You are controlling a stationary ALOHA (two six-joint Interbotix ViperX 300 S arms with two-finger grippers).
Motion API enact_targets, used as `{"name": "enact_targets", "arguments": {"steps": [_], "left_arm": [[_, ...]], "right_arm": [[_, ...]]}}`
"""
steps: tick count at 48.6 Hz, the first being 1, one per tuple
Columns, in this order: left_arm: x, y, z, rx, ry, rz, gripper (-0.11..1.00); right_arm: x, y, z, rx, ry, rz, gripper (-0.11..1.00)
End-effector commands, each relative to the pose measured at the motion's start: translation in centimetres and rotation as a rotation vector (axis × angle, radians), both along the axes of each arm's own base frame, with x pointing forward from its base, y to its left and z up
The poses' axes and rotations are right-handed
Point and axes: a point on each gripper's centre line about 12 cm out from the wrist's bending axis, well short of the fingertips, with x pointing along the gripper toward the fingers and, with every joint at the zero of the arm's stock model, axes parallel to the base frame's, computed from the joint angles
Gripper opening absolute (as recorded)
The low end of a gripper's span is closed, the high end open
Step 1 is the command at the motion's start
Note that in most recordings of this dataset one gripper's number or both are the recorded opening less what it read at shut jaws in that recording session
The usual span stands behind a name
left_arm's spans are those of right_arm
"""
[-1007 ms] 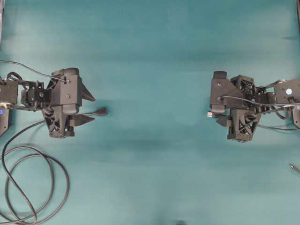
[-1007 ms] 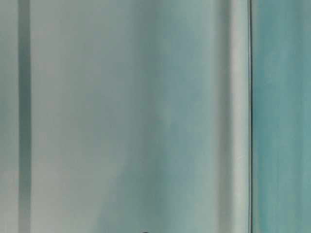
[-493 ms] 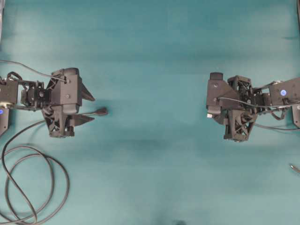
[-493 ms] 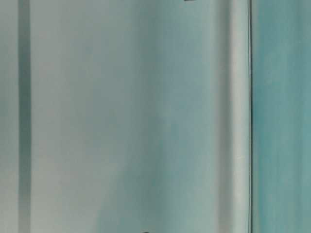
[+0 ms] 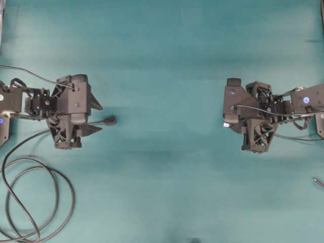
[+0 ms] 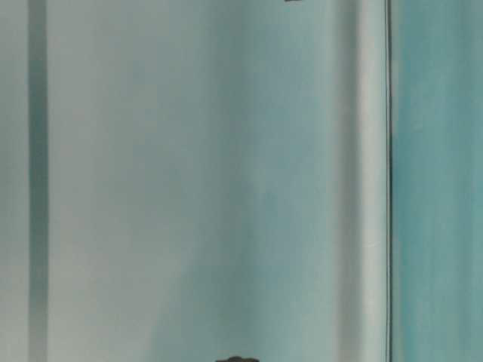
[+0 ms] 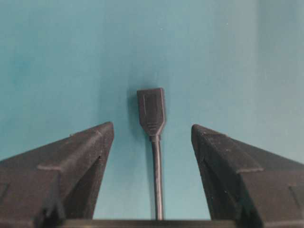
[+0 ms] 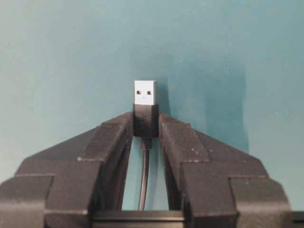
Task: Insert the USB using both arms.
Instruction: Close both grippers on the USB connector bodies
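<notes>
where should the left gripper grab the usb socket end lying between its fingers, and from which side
Grip the USB socket on the two long flat sides of its dark body, just above where the thin cable joins. Come from the cable end, as the left gripper is already lined up, open, one finger on each side. That probably leaves the mouth free and pointing forward for the plug.

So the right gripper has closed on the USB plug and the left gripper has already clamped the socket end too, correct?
Not quite. The right gripper does pinch the USB plug by its dark collar, but the left gripper is open: in the left wrist view its fingers stand well apart on either side of the socket end, touching neither side of it.
</notes>
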Motion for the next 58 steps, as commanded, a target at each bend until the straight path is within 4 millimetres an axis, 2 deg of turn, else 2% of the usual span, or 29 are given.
{"name": "enact_targets", "arguments": {"steps": [1,10,21,33,39,50,53,58], "left_arm": [[1.0,0.1,0.6,0.014,-0.022,-0.015,0.77],[1.6,0.1,-0.5,0.016,0.008,-0.016,0.75],[1.5,0.1,-1.7,0.014,0.052,-0.014,0.75],[2.0,0.1,-2.0,0.013,0.037,-0.013,0.73],[2.0,0.1,-2.0,0.015,0.031,-0.015,0.61],[2.0,0.0,-2.4,0.016,0.044,-0.023,0.23],[2.0,-0.1,-2.5,0.016,0.044,-0.024,0.19],[2.1,-0.1,-2.4,0.016,0.032,-0.026,0.19]], "right_arm": [[0.5,0.1,0.2,0.001,-0.014,0.003,0.26],[0.6,0.1,0.3,0.002,-0.018,0.002,0.26],[0.6,0.1,0.3,0.002,-0.018,0.002,0.26],[0.6,0.1,0.3,0.001,-0.018,0.003,0.26],[0.5,0.1,0.2,0.002,-0.017,0.002,0.26],[0.5,0.1,0.2,0.002,-0.017,0.002,0.26],[0.5,0.1,0.2,0.001,-0.017,0.003,0.26],[0.6,0.1,0.2,0.002,-0.017,0.002,0.26]]}}
